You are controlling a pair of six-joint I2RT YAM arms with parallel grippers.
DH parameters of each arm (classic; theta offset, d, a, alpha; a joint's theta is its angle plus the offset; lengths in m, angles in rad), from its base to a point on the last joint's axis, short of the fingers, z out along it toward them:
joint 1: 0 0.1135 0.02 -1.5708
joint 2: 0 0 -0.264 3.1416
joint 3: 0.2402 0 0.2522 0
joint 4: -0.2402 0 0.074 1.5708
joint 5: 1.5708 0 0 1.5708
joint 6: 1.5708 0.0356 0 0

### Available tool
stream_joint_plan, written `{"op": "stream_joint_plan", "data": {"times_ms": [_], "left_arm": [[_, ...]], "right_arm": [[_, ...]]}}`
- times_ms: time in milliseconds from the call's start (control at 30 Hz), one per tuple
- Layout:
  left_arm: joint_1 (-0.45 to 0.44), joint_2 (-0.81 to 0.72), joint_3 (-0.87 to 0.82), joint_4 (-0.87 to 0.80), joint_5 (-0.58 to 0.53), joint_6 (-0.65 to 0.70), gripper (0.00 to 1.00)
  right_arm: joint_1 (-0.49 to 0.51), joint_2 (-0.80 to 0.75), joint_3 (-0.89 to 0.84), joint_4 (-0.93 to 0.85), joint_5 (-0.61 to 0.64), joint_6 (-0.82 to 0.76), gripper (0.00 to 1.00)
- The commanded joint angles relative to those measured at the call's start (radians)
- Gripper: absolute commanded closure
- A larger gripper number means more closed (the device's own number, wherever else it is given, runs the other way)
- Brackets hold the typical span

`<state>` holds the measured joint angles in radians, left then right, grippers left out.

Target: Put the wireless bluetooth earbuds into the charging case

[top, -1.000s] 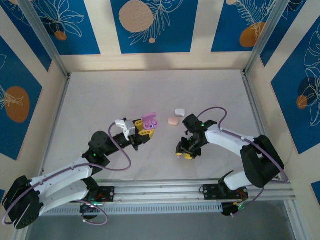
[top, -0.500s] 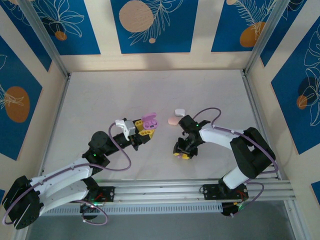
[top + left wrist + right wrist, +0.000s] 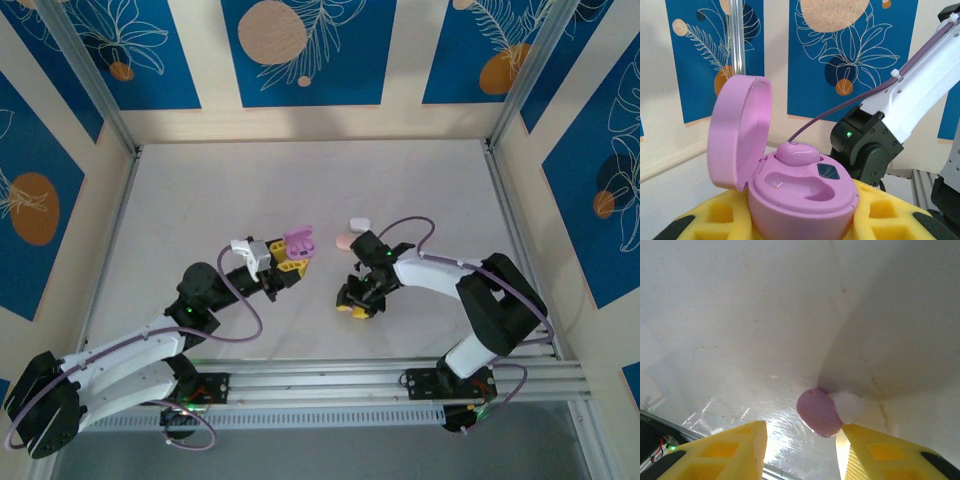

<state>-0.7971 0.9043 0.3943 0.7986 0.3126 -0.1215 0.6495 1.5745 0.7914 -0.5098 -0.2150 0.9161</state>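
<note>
a purple earbud (image 3: 819,412) lies loose on the white table (image 3: 430,180) between the spread yellow fingers (image 3: 740,445) of the right gripper (image 3: 801,440), close to one finger and apart from the other, so that claw stands open. the left gripper (image 3: 291,263) is clamped on the purple charging case (image 3: 800,205), held off the table with its lid (image 3: 737,132) upright and a seated earbud (image 3: 796,152) beside a free well (image 3: 790,184). a pink case (image 3: 343,242) and a white case (image 3: 360,223) sit just beyond the right arm, with broad tabletop behind them up to the walls.
</note>
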Motion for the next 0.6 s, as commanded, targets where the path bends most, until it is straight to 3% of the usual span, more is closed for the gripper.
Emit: {"op": "stream_joint_plan", "data": {"times_ms": [0, 333, 567], "left_arm": [[-0.010, -0.019, -0.003, 0.016, -0.003, 0.003, 0.73], [-0.011, -0.026, -0.002, 0.008, -0.006, 0.006, 0.73], [-0.010, -0.034, 0.002, 0.009, -0.009, -0.006, 0.74]], "right_arm": [[0.026, 0.024, 0.036, 0.006, -0.042, 0.021, 0.58], [0.020, -0.050, 0.127, -0.150, 0.102, -0.158, 0.58], [0.025, 0.087, 0.255, -0.236, 0.222, -0.353, 0.60]]}}
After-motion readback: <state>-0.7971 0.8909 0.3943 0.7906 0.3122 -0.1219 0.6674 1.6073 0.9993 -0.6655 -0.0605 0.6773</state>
